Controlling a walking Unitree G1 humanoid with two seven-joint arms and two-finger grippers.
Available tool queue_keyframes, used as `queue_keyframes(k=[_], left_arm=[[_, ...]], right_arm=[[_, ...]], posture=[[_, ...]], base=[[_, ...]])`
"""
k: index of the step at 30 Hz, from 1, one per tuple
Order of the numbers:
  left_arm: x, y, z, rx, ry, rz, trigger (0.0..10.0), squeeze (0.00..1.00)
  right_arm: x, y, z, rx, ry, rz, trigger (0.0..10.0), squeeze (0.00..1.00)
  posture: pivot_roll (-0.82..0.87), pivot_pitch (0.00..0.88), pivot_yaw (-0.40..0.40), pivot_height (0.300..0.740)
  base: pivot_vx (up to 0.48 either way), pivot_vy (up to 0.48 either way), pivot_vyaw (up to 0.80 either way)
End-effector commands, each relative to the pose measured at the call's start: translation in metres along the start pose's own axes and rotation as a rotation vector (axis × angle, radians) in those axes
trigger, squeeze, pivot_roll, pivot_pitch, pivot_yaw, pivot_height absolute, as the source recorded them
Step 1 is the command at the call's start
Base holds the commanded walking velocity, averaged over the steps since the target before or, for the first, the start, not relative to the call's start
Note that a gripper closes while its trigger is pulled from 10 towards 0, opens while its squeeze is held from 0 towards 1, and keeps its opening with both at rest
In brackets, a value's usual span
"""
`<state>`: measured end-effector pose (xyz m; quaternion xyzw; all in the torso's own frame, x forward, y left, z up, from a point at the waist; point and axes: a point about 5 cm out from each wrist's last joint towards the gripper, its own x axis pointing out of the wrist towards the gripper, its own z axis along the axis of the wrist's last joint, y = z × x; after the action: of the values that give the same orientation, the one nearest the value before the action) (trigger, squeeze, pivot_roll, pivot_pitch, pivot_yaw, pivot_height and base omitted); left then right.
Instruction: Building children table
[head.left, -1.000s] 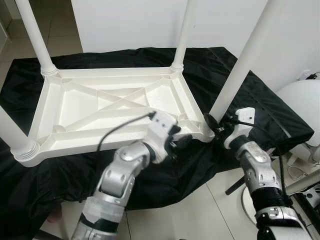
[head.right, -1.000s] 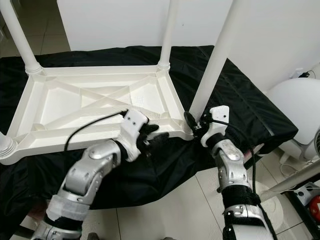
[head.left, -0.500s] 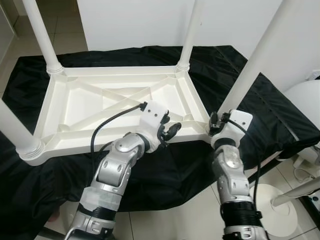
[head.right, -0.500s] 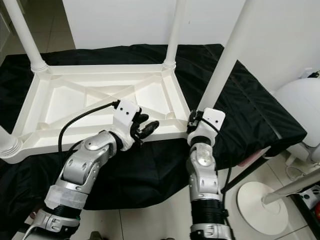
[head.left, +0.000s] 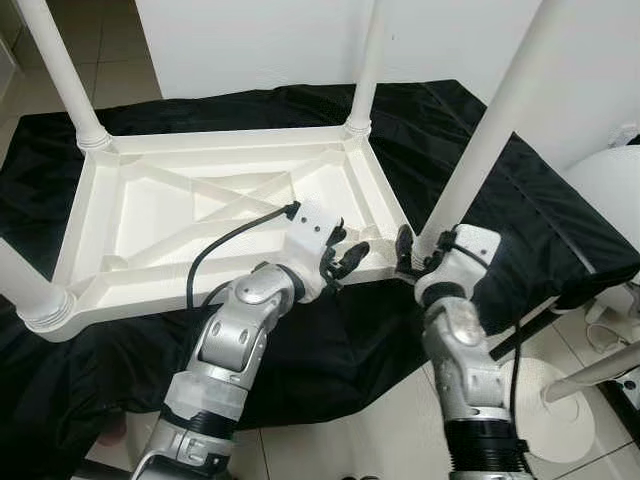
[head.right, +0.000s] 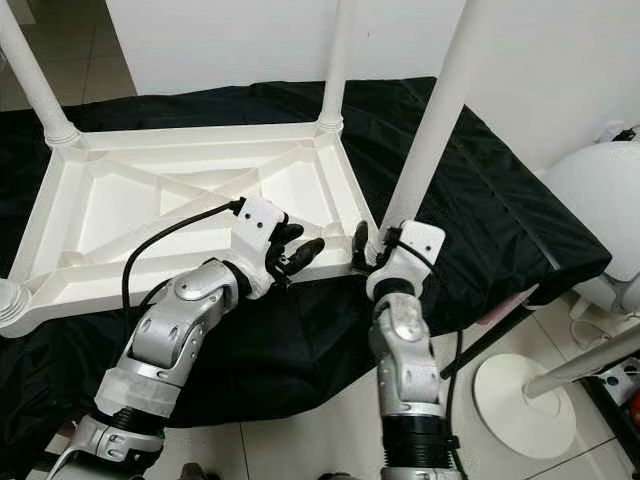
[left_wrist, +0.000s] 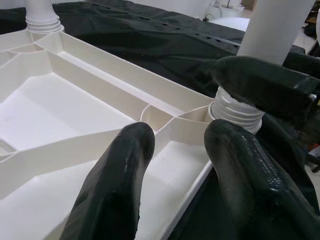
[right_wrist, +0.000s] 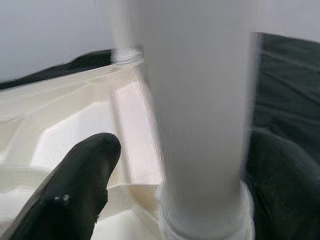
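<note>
A white plastic children's table (head.left: 150, 215) lies upside down on a black cloth, with its legs standing up. My right gripper (head.left: 418, 255) is at the foot of the near right leg (head.left: 490, 130). Its fingers (right_wrist: 75, 185) straddle the leg (right_wrist: 200, 100), and a gap shows on one side. My left gripper (head.left: 345, 260) hovers open over the table's near rim, just left of that corner. Its two black fingers (left_wrist: 120, 185) are spread above the ribbed underside (left_wrist: 60, 105). The leg's threaded collar (left_wrist: 235, 107) sits in the corner socket.
The black cloth (head.left: 560, 210) hangs over the front and right edges of a low platform. To the right are a white round object (head.left: 610, 190) and a white stand with a disc base (head.left: 555, 405) on the tiled floor. A white wall rises behind.
The head camera has shifted a little. My right wrist has turned at the leg's foot, and one black finger now shows left of the leg. The left gripper stays open by the rim.
</note>
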<state>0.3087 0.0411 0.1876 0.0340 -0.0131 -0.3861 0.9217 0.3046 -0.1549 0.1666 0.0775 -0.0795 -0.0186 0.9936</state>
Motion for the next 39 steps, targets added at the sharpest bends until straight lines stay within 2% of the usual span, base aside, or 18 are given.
queue_keyframes(k=[1, 4, 9, 14, 21, 22, 23, 24, 28, 30, 31, 32, 34, 37, 38, 39], left_arm=[[-0.002, -0.001, 0.000, 0.013, -0.011, 0.016, 10.0, 0.00], [-0.005, -0.003, -0.001, 0.018, -0.014, -0.010, 10.0, 0.00], [-0.007, -0.007, -0.003, 0.023, -0.007, -0.046, 10.0, 0.00], [-0.011, -0.018, -0.007, 0.057, -0.006, -0.136, 10.0, 0.00], [-0.012, -0.022, -0.010, 0.077, 0.011, -0.166, 10.0, 0.00], [-0.013, -0.025, -0.011, 0.079, 0.016, -0.185, 10.0, 0.00], [-0.013, -0.026, -0.011, 0.081, 0.017, -0.191, 10.0, 0.00], [-0.013, -0.026, -0.011, 0.081, 0.017, -0.191, 10.0, 0.00], [-0.015, -0.026, -0.012, 0.080, 0.018, -0.195, 10.0, 0.00], [-0.015, -0.026, -0.012, 0.080, 0.018, -0.195, 10.0, 0.00], [-0.016, -0.026, -0.012, 0.051, 0.016, -0.205, 10.0, 0.00], [-0.016, -0.027, -0.012, 0.028, 0.015, -0.217, 10.0, 1.00], [-0.017, -0.027, -0.012, 0.013, 0.014, -0.225, 10.0, 1.00], [-0.017, -0.028, -0.011, 0.048, 0.020, -0.231, 10.0, 1.00], [-0.017, -0.028, -0.012, 0.055, 0.024, -0.232, 10.0, 0.00], [-0.017, -0.028, -0.012, 0.055, 0.024, -0.232, 10.0, 0.00]], right_arm=[[-0.002, -0.010, -0.004, -0.007, 0.026, 0.017, 10.0, 0.00], [0.004, -0.034, 0.002, -0.076, 0.028, 0.099, 10.0, 0.00], [0.010, -0.047, 0.005, -0.122, 0.035, 0.187, 10.0, 0.00], [0.027, -0.061, 0.002, -0.200, 0.088, 0.338, 10.0, 0.00], [0.031, -0.059, -0.003, -0.226, 0.112, 0.420, 10.0, 0.00], [0.031, -0.045, -0.010, -0.217, 0.153, 0.571, 10.0, 0.00], [0.030, -0.040, -0.013, -0.209, 0.168, 0.624, 10.0, 0.00], [0.030, -0.040, -0.013, -0.209, 0.168, 0.624, 10.0, 0.00], [0.026, -0.026, -0.016, -0.190, 0.168, 0.758, 10.0, 0.00], [0.026, -0.025, -0.016, -0.189, 0.165, 0.771, 10.0, 0.00], [0.024, -0.023, -0.017, -0.200, 0.163, 0.801, 10.0, 0.00], [0.024, -0.025, -0.018, -0.205, 0.166, 0.797, 10.0, 0.00], [0.024, -0.028, -0.018, -0.208, 0.169, 0.792, 10.0, 0.00], [0.026, -0.036, -0.015, -0.214, 0.173, 0.782, 10.0, 0.00], [0.027, -0.040, -0.014, -0.224, 0.172, 0.777, 10.0, 0.00], [0.027, -0.040, -0.014, -0.224, 0.172, 0.777, 10.0, 0.00]], posture=[[-0.06, 0.078, -0.021, 0.740], [-0.06, 0.075, -0.022, 0.740], [-0.06, 0.074, -0.022, 0.740], [-0.06, 0.064, -0.019, 0.740], [-0.05, 0.061, -0.019, 0.740], [-0.04, 0.057, -0.026, 0.740], [-0.04, 0.057, -0.026, 0.740], [-0.04, 0.057, -0.026, 0.740], [-0.04, 0.056, -0.030, 0.740], [-0.04, 0.056, -0.030, 0.740], [-0.04, 0.056, -0.030, 0.740], [-0.04, 0.056, -0.030, 0.740], [-0.04, 0.056, -0.030, 0.740], [-0.04, 0.049, -0.032, 0.740], [-0.04, 0.049, -0.032, 0.740], [-0.04, 0.049, -0.032, 0.740]], base=[[0.000, 0.000, 0.00], [0.000, 0.000, 0.00], [0.000, 0.000, 0.00], [0.000, 0.000, 0.00], [0.000, 0.000, 0.00], [0.000, 0.000, 0.00], [0.000, 0.000, 0.00], [0.000, 0.000, 0.00], [0.000, 0.000, 0.00], [0.000, 0.000, 0.00], [0.000, 0.000, 0.00], [0.000, 0.000, 0.00], [0.000, 0.000, 0.00], [0.000, 0.000, 0.00], [0.000, 0.000, 0.00], [0.000, 0.000, 0.00]])
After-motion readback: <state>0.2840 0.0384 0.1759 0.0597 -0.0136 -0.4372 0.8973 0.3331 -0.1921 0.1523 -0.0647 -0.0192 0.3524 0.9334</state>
